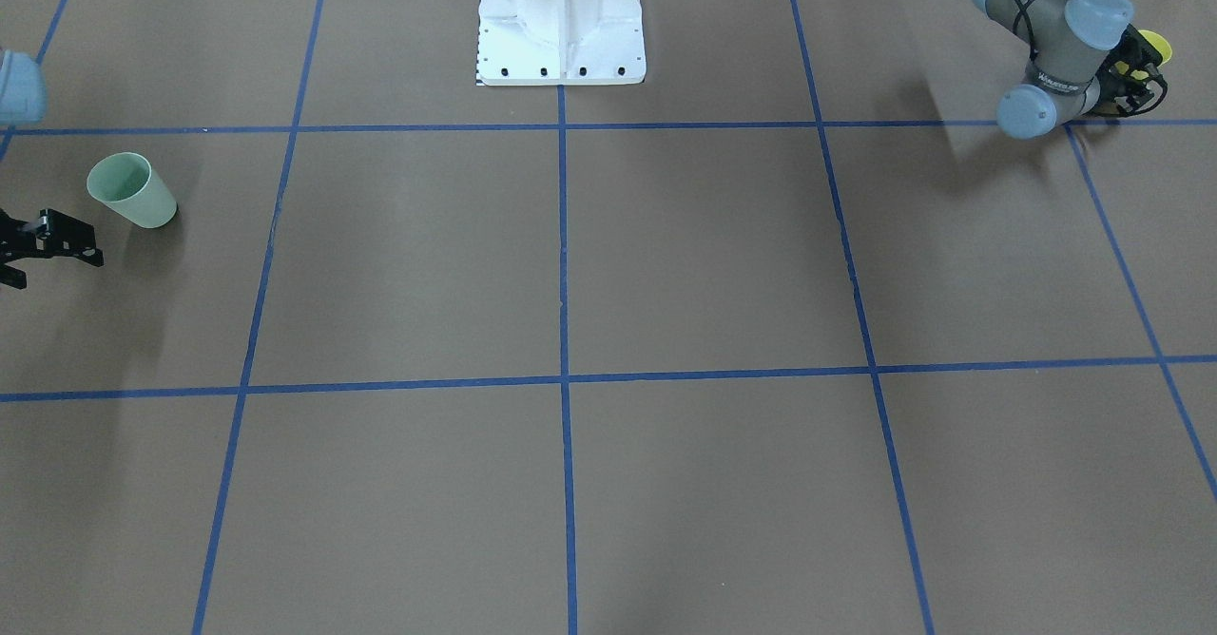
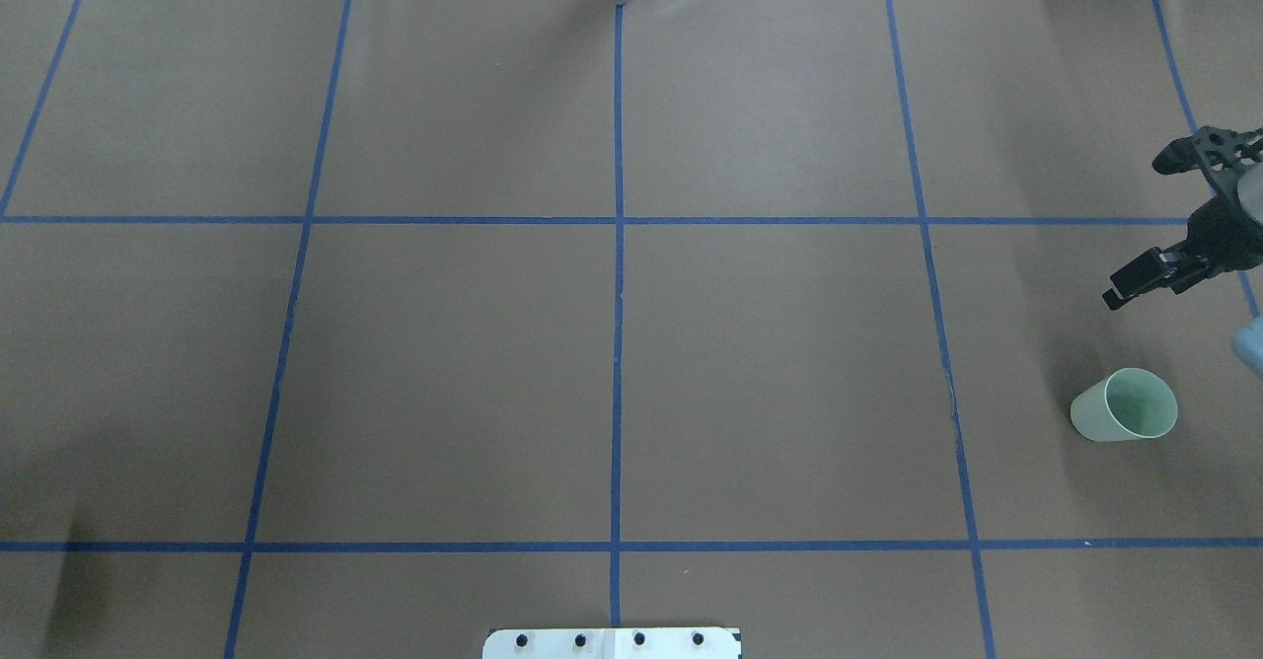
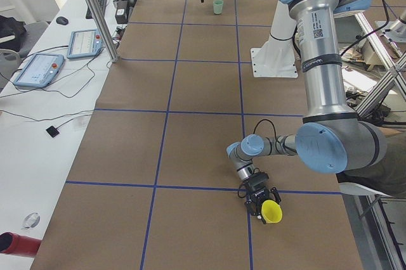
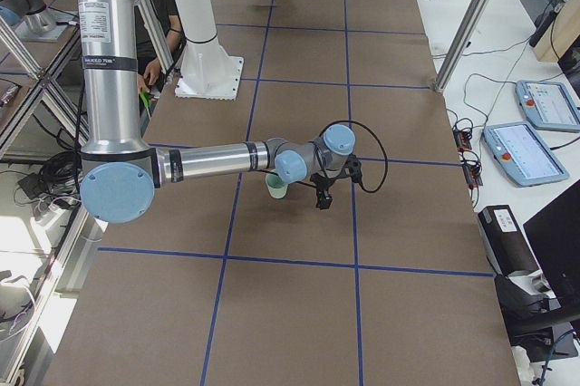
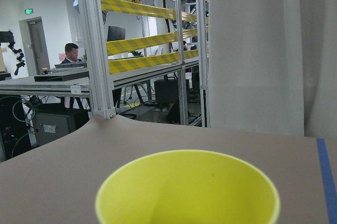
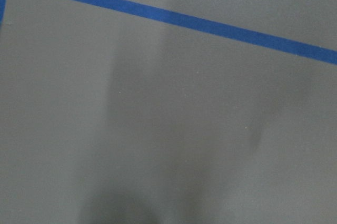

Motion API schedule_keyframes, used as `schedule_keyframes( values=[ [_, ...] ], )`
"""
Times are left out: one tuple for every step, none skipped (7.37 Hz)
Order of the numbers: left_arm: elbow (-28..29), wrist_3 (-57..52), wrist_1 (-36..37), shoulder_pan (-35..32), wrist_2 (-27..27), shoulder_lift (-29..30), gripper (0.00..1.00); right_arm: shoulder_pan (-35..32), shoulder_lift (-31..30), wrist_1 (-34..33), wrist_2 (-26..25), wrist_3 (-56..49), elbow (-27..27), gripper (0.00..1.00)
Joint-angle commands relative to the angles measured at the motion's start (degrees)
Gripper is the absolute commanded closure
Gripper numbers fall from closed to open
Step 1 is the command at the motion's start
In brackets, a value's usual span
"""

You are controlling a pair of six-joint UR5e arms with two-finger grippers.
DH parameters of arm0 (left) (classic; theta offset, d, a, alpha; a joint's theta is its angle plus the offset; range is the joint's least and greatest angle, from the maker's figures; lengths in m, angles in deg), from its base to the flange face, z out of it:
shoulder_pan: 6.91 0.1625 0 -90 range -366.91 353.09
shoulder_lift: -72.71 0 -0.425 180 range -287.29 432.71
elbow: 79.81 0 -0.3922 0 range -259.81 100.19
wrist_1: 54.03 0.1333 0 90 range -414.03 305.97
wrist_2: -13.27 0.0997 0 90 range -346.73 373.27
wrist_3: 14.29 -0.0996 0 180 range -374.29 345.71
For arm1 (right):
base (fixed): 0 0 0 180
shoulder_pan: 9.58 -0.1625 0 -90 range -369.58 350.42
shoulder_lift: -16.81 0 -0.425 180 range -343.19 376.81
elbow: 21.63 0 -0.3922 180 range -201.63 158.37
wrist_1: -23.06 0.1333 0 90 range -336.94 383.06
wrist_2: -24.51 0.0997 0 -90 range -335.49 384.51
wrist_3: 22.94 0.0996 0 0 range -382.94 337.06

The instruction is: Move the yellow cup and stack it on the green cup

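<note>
The yellow cup fills the bottom of the left wrist view, upright, mouth up. It also shows at the table's corner in the front view and the left view. My left gripper is low at the cup, its black fingers to either side of it; I cannot tell if they press on it. The green cup stands upright at the table's other end, also in the front view. My right gripper hovers open and empty just beyond it.
The brown table carries a grid of blue tape lines. The robot's white base stands at the near middle edge. Tablets and cables lie on a side bench. A person sits behind the frame.
</note>
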Motion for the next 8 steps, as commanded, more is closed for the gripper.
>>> schedule_keyframes(
  values=[
    [-1.02, -2.31, -0.19, 0.28, 0.25, -2.59, 0.78, 0.03, -0.24, 0.00, 0.07, 0.00, -0.81, 0.00],
    [-5.73, -4.77, -0.10, 0.28, 2.69, -5.66, 0.78, 0.03, -0.25, -0.09, -0.01, 0.08, -0.73, 0.00],
    [-6.91, -5.83, -0.10, 0.28, 6.55, -6.47, 0.78, 0.03, -0.25, -0.09, -0.02, 0.08, -0.81, 0.00],
    [-6.74, -8.89, -0.10, 0.28, 8.15, -6.39, 0.78, 0.03, 0.10, 0.00, -0.10, 0.08, -0.90, 0.00],
    [-6.39, -9.88, -0.10, 0.19, 12.34, -5.87, 0.78, -0.06, 0.02, 0.00, -0.10, 0.17, -1.68, 0.00],
    [-6.48, -11.80, -0.10, 0.02, 16.47, -5.60, 0.77, 0.03, 0.19, 0.00, -0.45, 0.09, -1.95, 0.00],
    [-6.65, -13.13, -0.10, -0.33, 22.87, -4.90, 0.77, 0.03, 0.37, 0.00, -0.46, 0.08, -2.22, 0.00],
    [-7.26, -15.49, -0.10, -1.73, 29.46, -3.68, 0.77, -0.06, 0.37, 0.00, -0.46, 0.17, -2.22, 0.00]
  ],
)
